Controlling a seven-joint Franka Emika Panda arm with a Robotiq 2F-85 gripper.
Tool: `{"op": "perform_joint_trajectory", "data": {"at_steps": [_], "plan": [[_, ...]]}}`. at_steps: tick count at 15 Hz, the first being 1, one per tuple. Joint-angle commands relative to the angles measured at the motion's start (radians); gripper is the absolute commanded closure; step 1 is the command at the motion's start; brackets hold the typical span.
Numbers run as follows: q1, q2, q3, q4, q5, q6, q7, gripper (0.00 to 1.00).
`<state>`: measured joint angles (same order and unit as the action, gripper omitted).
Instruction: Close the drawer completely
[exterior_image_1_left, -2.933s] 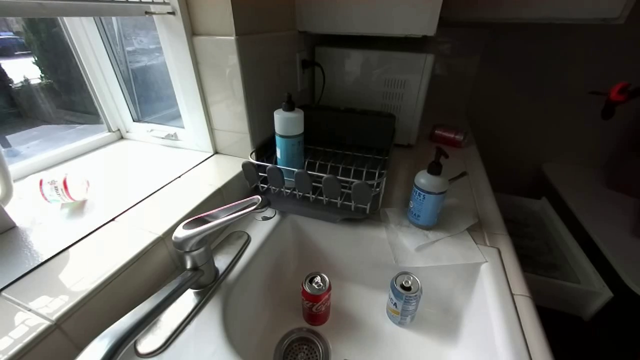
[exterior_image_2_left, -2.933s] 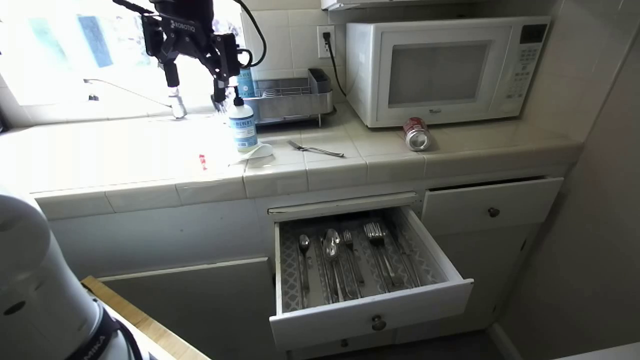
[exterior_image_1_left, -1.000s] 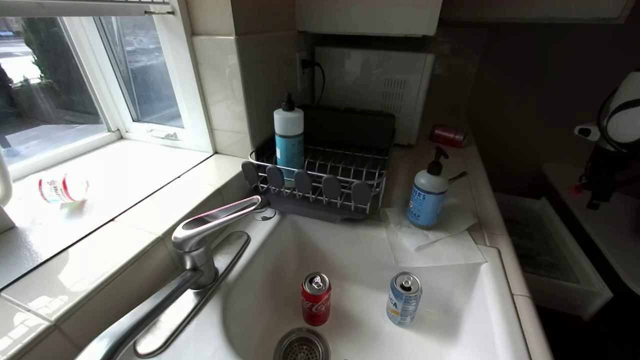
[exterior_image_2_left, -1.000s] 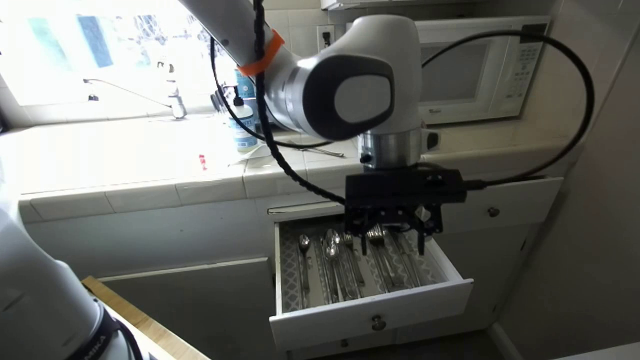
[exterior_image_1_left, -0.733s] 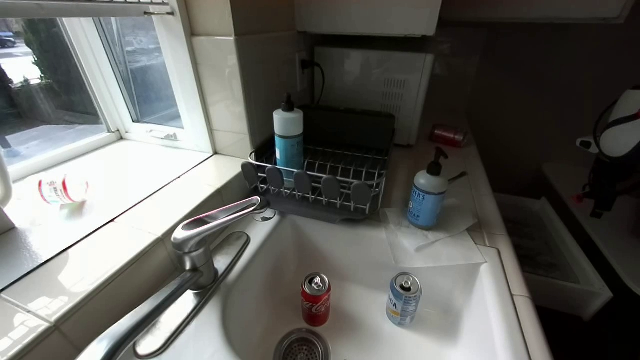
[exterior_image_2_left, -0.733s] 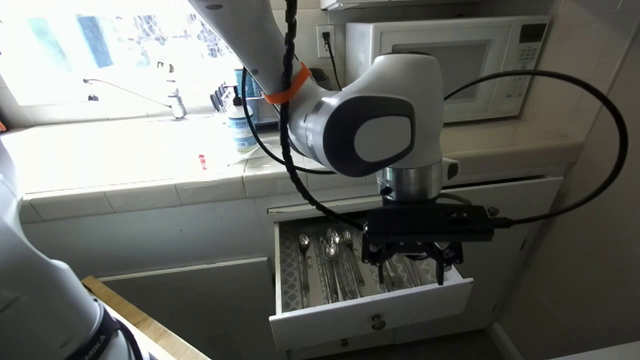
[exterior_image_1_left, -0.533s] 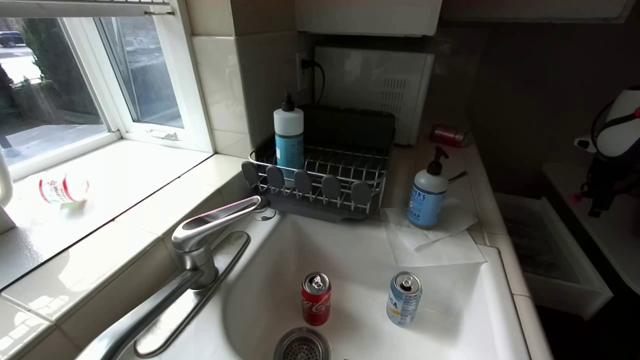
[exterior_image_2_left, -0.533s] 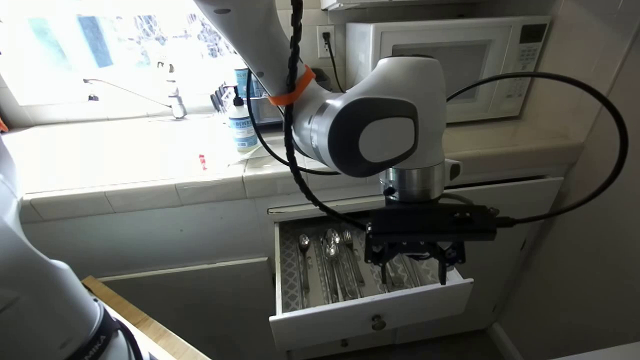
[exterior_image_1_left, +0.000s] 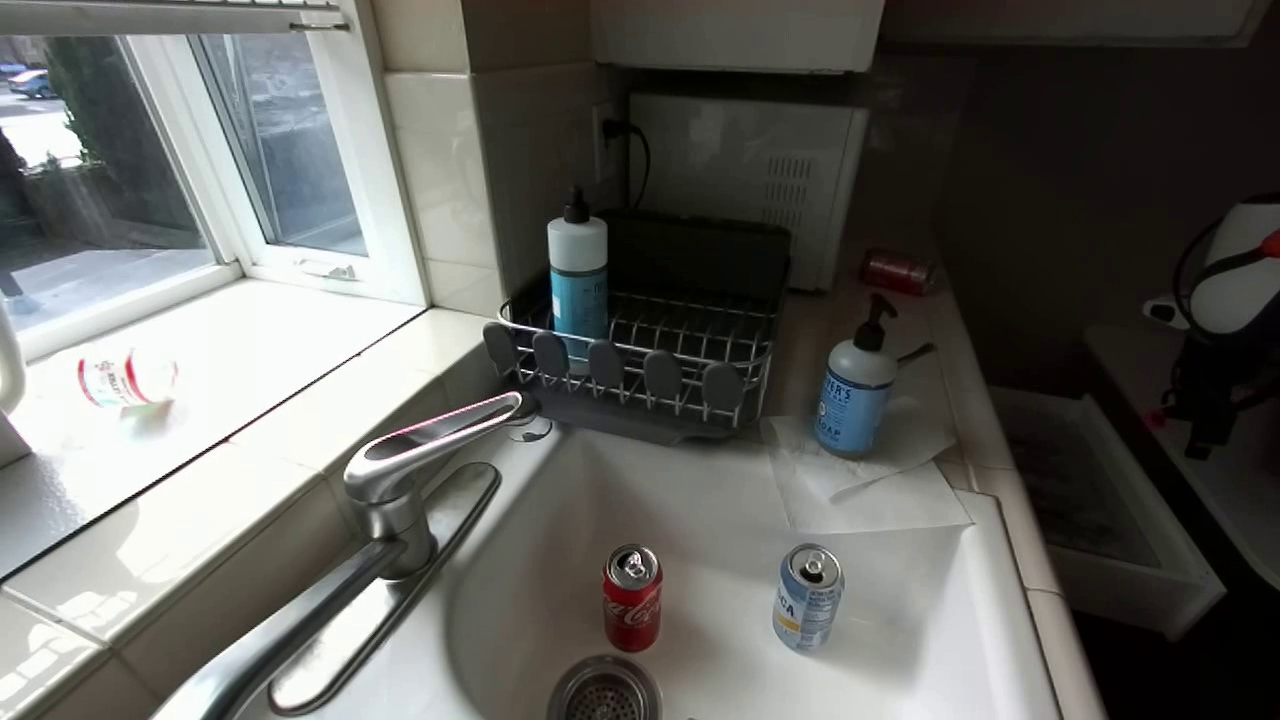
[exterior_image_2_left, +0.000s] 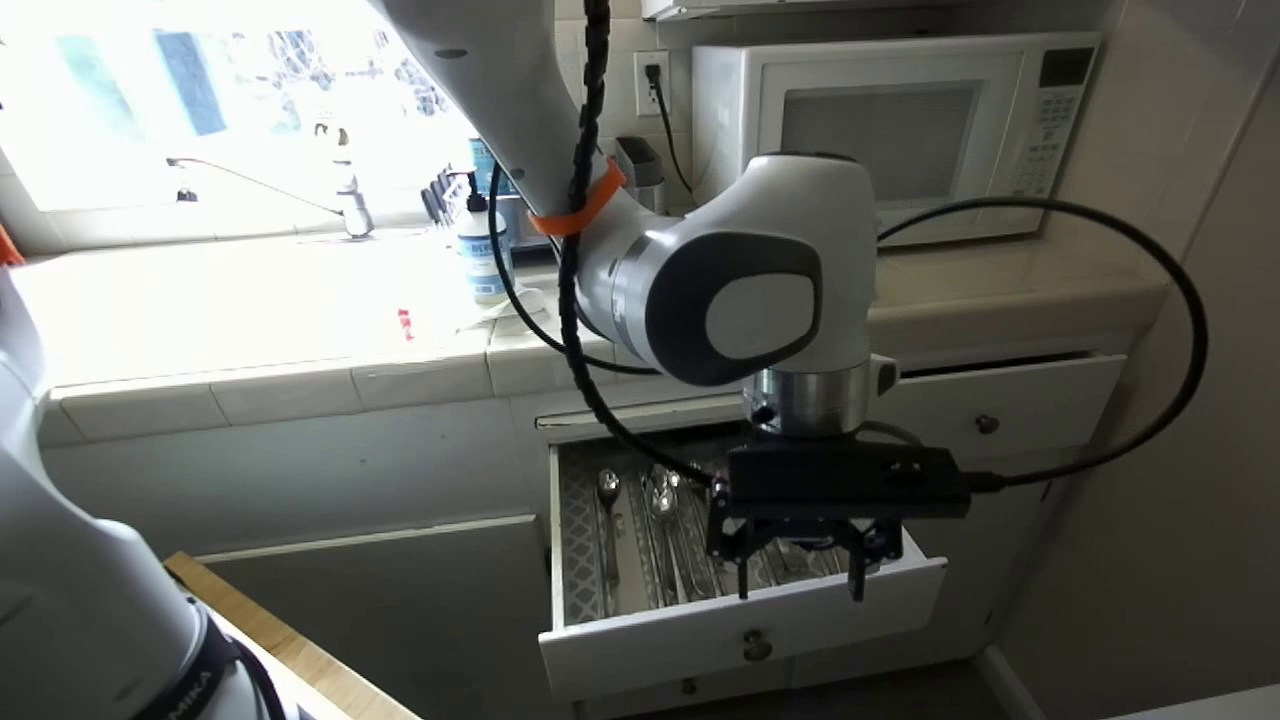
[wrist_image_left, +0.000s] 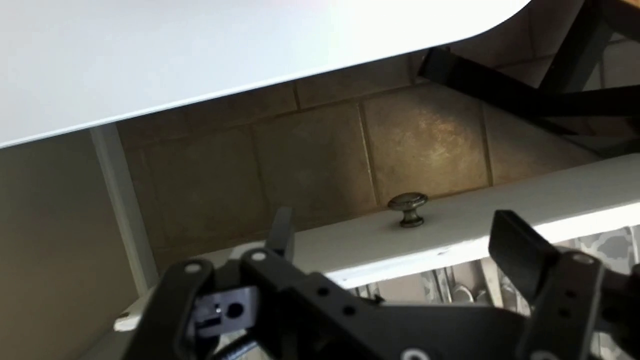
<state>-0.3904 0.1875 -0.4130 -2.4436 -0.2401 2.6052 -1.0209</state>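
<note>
One cutlery drawer (exterior_image_2_left: 680, 645) was in play, and we saw it standing well open in both exterior views, beneath the tiled counter (exterior_image_2_left: 420, 386), its knob (exterior_image_2_left: 757, 646) one of three in sight! At least two spoons (exterior_image_2_left: 608, 487) lay inside among cutlery (exterior_image_2_left: 663, 502) partly hidden from our count. One gripper (exterior_image_2_left: 800, 592) hung at the drawer's front edge, its two fingers (wrist_image_left: 522, 250) spread apart, unclenched; whether they touched the drawer, we could not tell. Over to the cans, and we had three: a Coca-Cola can (exterior_image_1_left: 632, 605) and a light-blue can (exterior_image_1_left: 808, 605) upright in the sink basin (exterior_image_1_left: 715, 500), plus a red can (exterior_image_1_left: 898, 271) on its side near the microwave (exterior_image_2_left: 900, 130). Then two bottles: a soap pump bottle (exterior_image_1_left: 853, 405) on paper (exterior_image_1_left: 880, 507), a white-and-teal bottle (exterior_image_1_left: 578, 300) in the dish rack (exterior_image_1_left: 662, 376).
</note>
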Motion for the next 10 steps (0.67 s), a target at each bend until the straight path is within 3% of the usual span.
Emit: {"op": "perform_joint_trajectory", "data": {"at_steps": [1, 10], "plan": [[-0.056, 0.067, 0.028, 0.001, 0.030, -0.005, -0.074, 0.00], [-0.253, 0.131, 0.222, 0.007, 0.456, 0.027, -0.553, 0.00]]}}
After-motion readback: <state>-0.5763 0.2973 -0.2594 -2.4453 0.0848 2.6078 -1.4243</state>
